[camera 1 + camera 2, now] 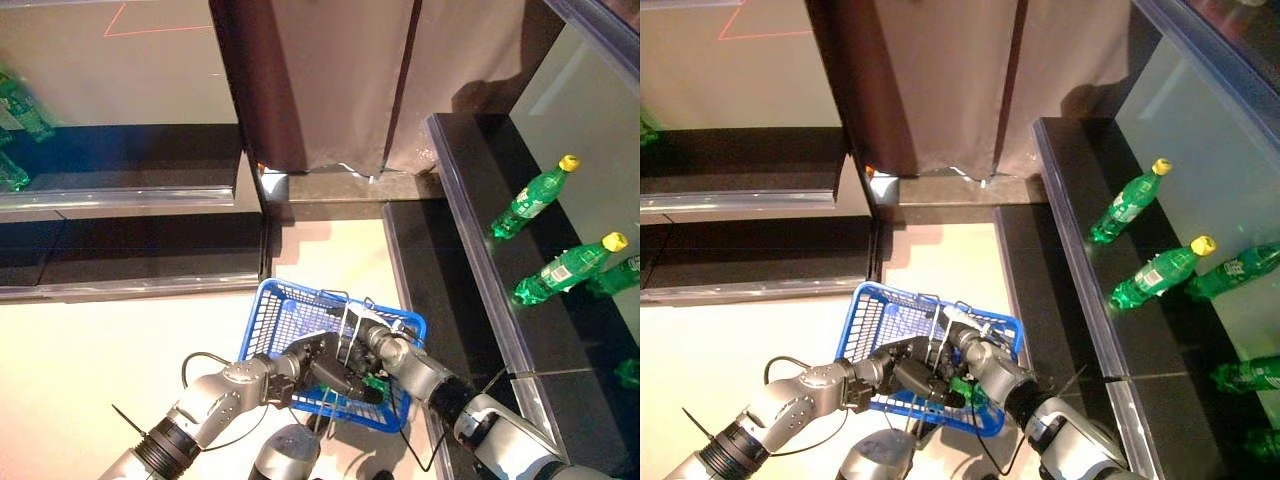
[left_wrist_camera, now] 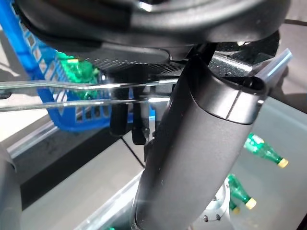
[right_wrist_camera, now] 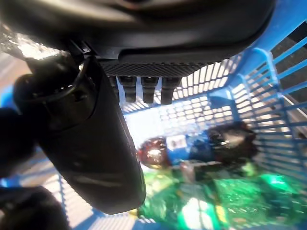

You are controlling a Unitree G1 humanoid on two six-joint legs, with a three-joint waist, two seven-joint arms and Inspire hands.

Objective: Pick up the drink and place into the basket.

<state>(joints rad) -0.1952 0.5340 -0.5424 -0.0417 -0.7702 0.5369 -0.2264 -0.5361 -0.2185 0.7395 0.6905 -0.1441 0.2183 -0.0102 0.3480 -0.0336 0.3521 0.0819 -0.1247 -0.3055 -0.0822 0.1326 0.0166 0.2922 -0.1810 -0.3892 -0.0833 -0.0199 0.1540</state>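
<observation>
Looking along our right hand (image 3: 91, 143), we see its fingers (image 3: 144, 88) straight and relaxed, curled round nothing, reaching down into the blue basket (image 3: 268, 62). Just past those fingers a green drink bottle (image 3: 225, 196) lies on its side on the basket floor, beside a dark bottle with a blue label (image 3: 201, 146); the green one is below the fingertips and apart from them, as far as we can tell. Our left hand (image 1: 325, 368) is at the basket's near rim, its fingers (image 2: 122, 122) hooked over the two wire handles (image 2: 57, 93), which run across the hand. Through the blue mesh the wrist camera catches a patch of the same green bottle inside. From the head, both hands meet over the basket's near half, and a bit of green shows between them at the near right corner. The basket stands on the pale floor (image 1: 80, 340), just beside a dark low ledge (image 1: 440, 290). On the glass-fronted shelf (image 1: 560, 110) to our right, well apart from the basket, two green bottles with yellow caps (image 1: 533, 198) (image 1: 568, 268) stand upright.
</observation>
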